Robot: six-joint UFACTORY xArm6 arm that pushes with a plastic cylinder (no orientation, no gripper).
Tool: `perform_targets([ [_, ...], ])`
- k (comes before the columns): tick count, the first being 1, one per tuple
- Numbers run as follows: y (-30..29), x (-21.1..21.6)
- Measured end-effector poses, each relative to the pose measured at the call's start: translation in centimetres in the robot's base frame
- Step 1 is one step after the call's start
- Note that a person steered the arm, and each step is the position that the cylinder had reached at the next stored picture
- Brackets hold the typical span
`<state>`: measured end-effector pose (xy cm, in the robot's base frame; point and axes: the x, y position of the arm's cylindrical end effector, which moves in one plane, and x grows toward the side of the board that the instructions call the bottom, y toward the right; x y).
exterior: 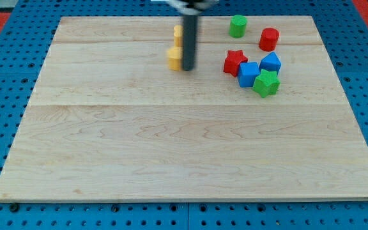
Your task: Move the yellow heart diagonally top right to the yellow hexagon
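Two yellow blocks sit near the view's top, left of centre, both partly hidden by my rod. The lower yellow block [173, 57] touches the rod's left side. The upper yellow block [177, 34] lies just above it. I cannot tell which is the heart and which the hexagon. My tip [188, 68] rests on the board right beside the lower yellow block, at its lower right.
A cluster at the view's upper right: red star [234, 62], blue block [248, 73], blue block [271, 62], green star [266, 83]. A green cylinder [237, 26] and a red cylinder [269, 39] stand above them. The wooden board [184, 153] lies on a blue pegboard.
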<state>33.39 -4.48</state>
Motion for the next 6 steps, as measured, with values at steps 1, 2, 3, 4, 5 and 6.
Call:
perform_targets([
  [1,-2.6,-0.1],
  [2,4.9,0.7],
  [3,4.7,-5.3],
  [4,0.2,-7.4],
  [5,-7.2,-2.4],
  [6,-10.1,-0.1],
])
